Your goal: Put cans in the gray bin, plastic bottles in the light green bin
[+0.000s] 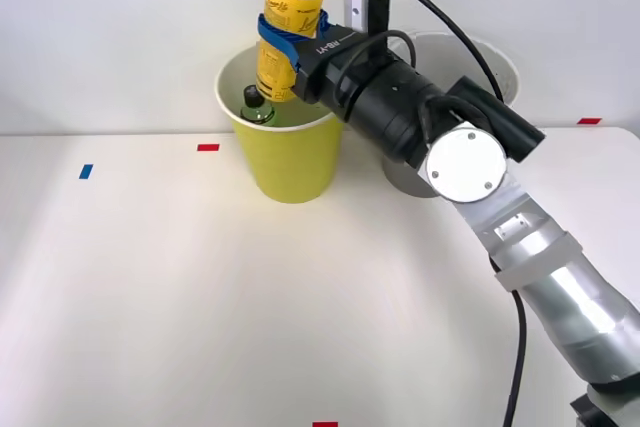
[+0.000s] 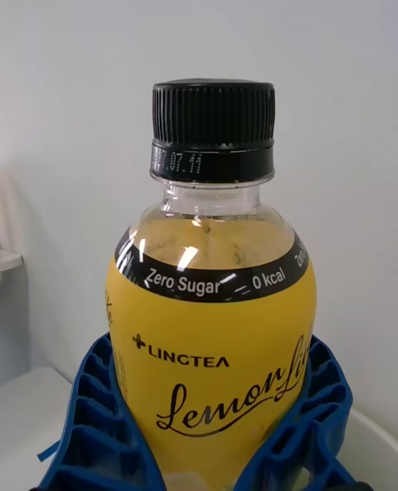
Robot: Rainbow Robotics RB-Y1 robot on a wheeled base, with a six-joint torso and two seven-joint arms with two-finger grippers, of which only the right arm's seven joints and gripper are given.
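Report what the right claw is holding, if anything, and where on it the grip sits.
The right claw holds the yellow bottle upright, its blue fingers clamped around the labelled body, well below the cap.

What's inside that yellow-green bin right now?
A green bottle with a black cap stands inside the light green bin. The bin's wall and the yellow bottle held above it hide the rest.
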